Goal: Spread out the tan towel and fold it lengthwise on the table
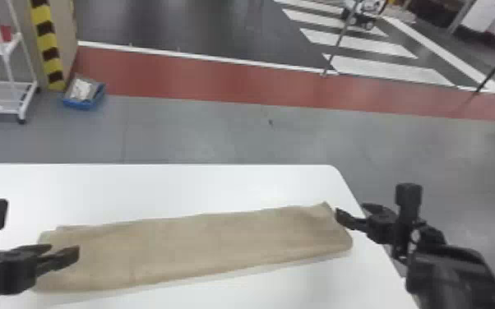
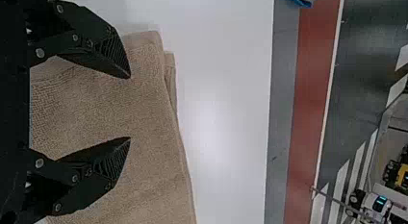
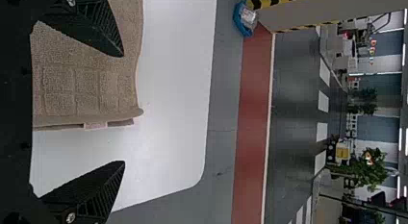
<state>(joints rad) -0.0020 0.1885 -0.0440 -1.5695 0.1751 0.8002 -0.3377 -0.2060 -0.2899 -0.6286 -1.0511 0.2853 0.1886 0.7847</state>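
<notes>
The tan towel (image 1: 201, 242) lies on the white table (image 1: 168, 185) as a long folded strip running left to right. Over its left end is my left gripper (image 1: 63, 254), fingers apart and holding nothing. The left wrist view has the open left gripper (image 2: 130, 107) above the towel (image 2: 149, 123), whose layered edge shows beside it. By the towel's right end stands my right gripper (image 1: 353, 213), also open. In the right wrist view the open right gripper (image 3: 123, 108) straddles the end of the towel (image 3: 86, 84), one finger over cloth and the other over bare table.
The table's rounded far right corner (image 1: 335, 168) lies just beyond the towel's right end. On the floor past the table are a blue bin (image 1: 82, 96) and a white rack (image 1: 24, 98) at the left, with a striped post beside them.
</notes>
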